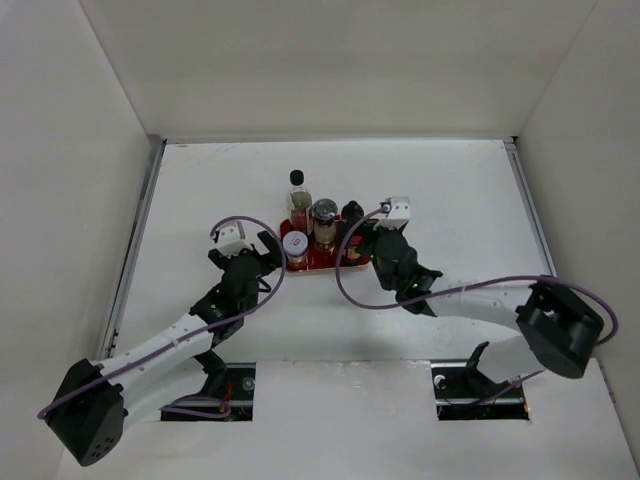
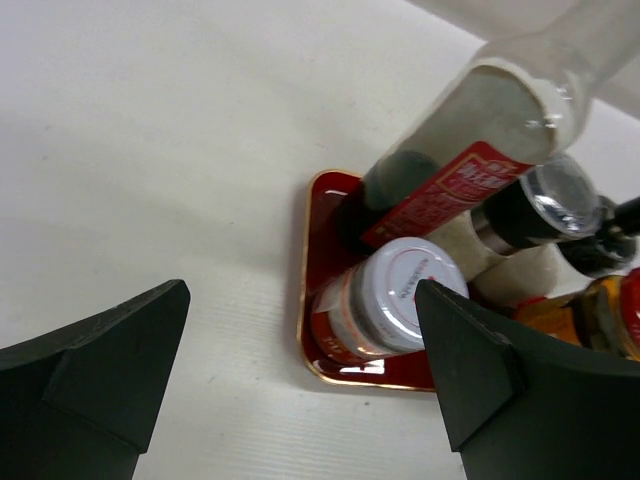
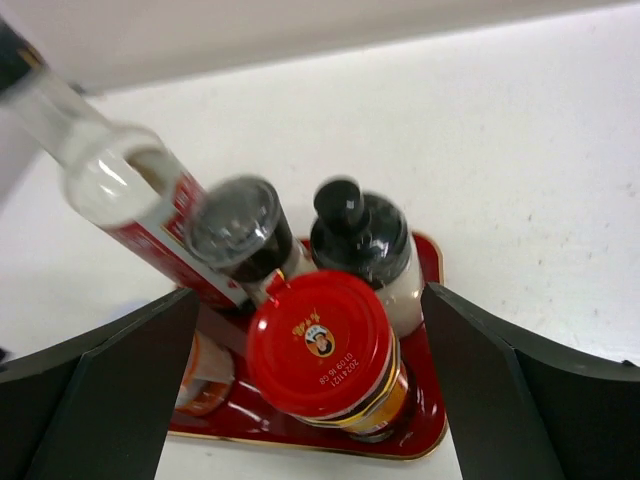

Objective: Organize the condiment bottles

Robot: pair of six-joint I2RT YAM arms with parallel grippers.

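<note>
Several condiment bottles stand together on a red tray point(image 1: 318, 264). In the top view I see a tall clear bottle point(image 1: 297, 196) with a black cap, a grey-capped shaker point(image 1: 324, 216) and a white-capped jar point(image 1: 295, 245). My left gripper point(image 1: 273, 254) is open just left of the tray, and the white-capped jar point(image 2: 395, 300) stands beyond its right finger point(image 2: 490, 380). My right gripper point(image 3: 310, 400) is open, with its fingers either side of the red-capped jar point(image 3: 320, 345) and not touching it. Behind that jar stands a black-capped bottle point(image 3: 362, 240) with pale contents.
The tray's gold-edged rim point(image 2: 305, 290) is close to my left fingers. White walls enclose the table point(image 1: 450, 200) on three sides. Purple cables point(image 1: 350, 290) loop from both wrists over the table in front of the tray.
</note>
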